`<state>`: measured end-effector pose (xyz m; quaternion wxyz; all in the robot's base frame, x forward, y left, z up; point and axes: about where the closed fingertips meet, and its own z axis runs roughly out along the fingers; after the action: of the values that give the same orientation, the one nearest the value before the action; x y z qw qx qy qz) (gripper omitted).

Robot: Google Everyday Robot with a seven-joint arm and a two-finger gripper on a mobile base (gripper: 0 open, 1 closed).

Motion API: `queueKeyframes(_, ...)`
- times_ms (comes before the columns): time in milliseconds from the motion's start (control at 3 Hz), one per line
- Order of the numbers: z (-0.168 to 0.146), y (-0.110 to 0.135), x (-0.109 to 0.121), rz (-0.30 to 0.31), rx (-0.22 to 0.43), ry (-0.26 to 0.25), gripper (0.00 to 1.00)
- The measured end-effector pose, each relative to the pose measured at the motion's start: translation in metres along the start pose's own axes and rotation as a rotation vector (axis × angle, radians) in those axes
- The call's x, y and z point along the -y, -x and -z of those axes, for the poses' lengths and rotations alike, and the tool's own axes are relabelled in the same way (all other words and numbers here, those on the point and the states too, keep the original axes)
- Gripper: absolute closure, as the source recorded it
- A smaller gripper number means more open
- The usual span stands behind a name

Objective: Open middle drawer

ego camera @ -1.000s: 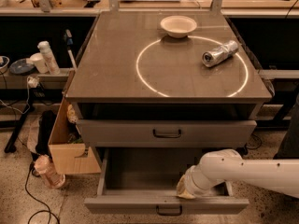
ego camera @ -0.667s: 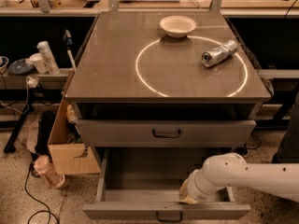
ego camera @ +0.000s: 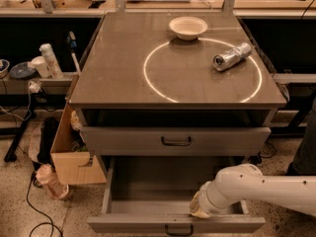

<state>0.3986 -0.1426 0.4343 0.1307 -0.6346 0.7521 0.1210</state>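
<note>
The middle drawer is pulled well out at the bottom of the view. Its grey inside shows, and its flat front carries a small dark loop handle. My gripper is at the end of the white arm, which reaches in from the right. The gripper sits inside the drawer, right against the back of its front wall, a little right of the handle. Its tip is partly hidden behind that wall.
Above it is a taller-fronted grey drawer with a wider handle. On the cabinet top stand a white bowl and a crushed silver can. A cardboard box and a bottle are on the floor at the left.
The middle drawer has slid further out toward the camera. My gripper and arm moved with it, down in the view.
</note>
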Motion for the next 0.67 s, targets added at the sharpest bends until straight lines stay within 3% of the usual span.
queueKeyframes(333,0.0000,0.0000,0.0000,0.000,0.000,0.000,0.52)
queueKeyframes(667,0.0000,0.0000,0.0000,0.000,0.000,0.000,0.21)
